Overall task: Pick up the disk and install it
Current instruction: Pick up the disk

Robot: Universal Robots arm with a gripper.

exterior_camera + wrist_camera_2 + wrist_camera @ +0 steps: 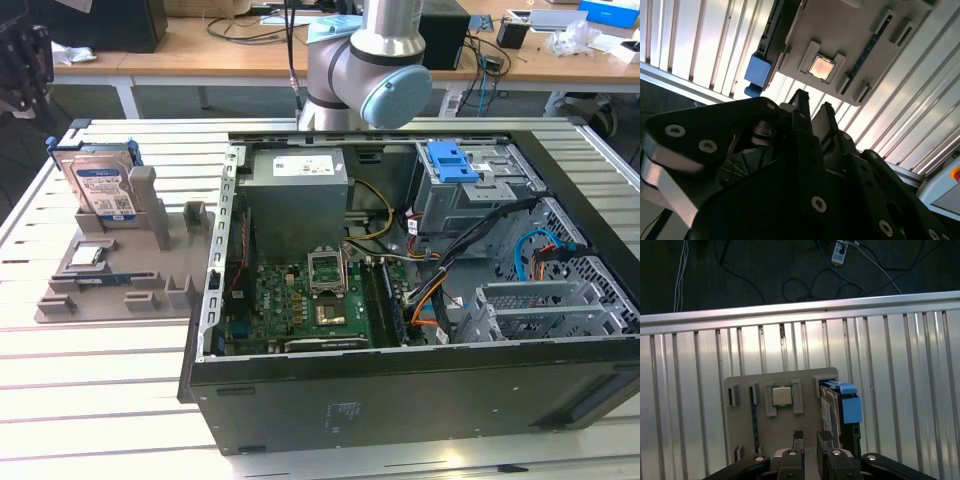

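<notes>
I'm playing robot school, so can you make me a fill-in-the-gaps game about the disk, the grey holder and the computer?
1. The disk stands ____ in the grey holder, not lying flat.
2. The plastic frame around the disk is coloured ____.
3. The small square chip sits in the same grey ____ as the disk.
4. The computer case lies with its side ____, showing the circuit board.

Missing words: upright; blue; holder; open.

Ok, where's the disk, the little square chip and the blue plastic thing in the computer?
The disk [102, 188]: exterior view, on its white-and-blue label.
The square chip [782, 396]: first wrist view, on its shiny top.
The blue caddy [452, 162]: exterior view, on its top face.
</notes>
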